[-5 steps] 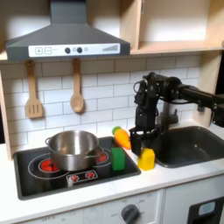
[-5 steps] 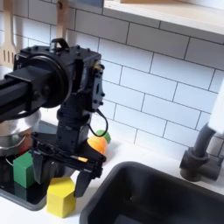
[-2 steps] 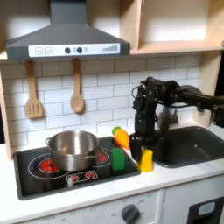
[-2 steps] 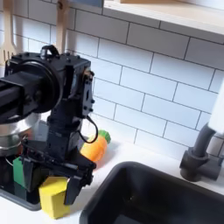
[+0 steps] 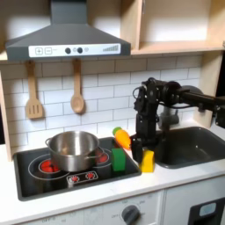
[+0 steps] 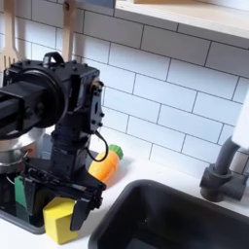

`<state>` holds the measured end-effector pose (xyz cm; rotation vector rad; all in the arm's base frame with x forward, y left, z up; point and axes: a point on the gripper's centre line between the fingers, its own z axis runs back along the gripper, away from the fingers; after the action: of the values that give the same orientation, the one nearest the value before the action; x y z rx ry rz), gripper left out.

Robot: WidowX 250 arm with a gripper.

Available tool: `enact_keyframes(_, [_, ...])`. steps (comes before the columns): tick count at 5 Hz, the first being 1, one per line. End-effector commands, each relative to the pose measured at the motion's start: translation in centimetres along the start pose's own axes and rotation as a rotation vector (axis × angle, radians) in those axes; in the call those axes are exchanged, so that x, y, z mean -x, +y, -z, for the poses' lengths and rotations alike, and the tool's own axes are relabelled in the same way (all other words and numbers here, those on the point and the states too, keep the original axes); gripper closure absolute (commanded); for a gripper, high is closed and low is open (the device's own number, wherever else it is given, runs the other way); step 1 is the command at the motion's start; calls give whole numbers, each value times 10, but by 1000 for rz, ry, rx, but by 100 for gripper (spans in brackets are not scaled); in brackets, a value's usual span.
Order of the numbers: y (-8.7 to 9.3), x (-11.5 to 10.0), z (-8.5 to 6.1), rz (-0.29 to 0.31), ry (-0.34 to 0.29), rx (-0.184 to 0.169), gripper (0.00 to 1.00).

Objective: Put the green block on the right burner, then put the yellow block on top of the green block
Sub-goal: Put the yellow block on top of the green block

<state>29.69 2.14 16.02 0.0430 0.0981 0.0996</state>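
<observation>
A toy play kitchen: a white-tiled wall [image 5: 105,88] with a grey range hood [image 5: 66,39], a wooden spatula [image 5: 33,95] and wooden spoon [image 5: 77,92] hanging beneath it, a black two-burner stove top [image 5: 53,171] carrying a shiny steel pot [image 5: 73,149], and a dark recessed sink [image 5: 189,145] set in the white counter [image 5: 176,180].

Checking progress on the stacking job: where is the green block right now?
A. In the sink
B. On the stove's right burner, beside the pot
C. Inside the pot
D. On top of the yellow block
B: in the first exterior view the green block stands on the stove, right of the pot.
</observation>
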Motion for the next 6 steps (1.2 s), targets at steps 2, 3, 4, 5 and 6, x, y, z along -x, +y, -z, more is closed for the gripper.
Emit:
enact_keyframes(2, [-6,16,9,25,37,4,0])
enact_keyframes(3, [-12,17,11,41,41,7,0])
enact_keyframes(4, [-10,18,14,30,56,6,0])
enact_keyframes(5, [-8,17,13,19,55,4,0])
enact_keyframes(6, [-8,11,13,14,54,12,0])
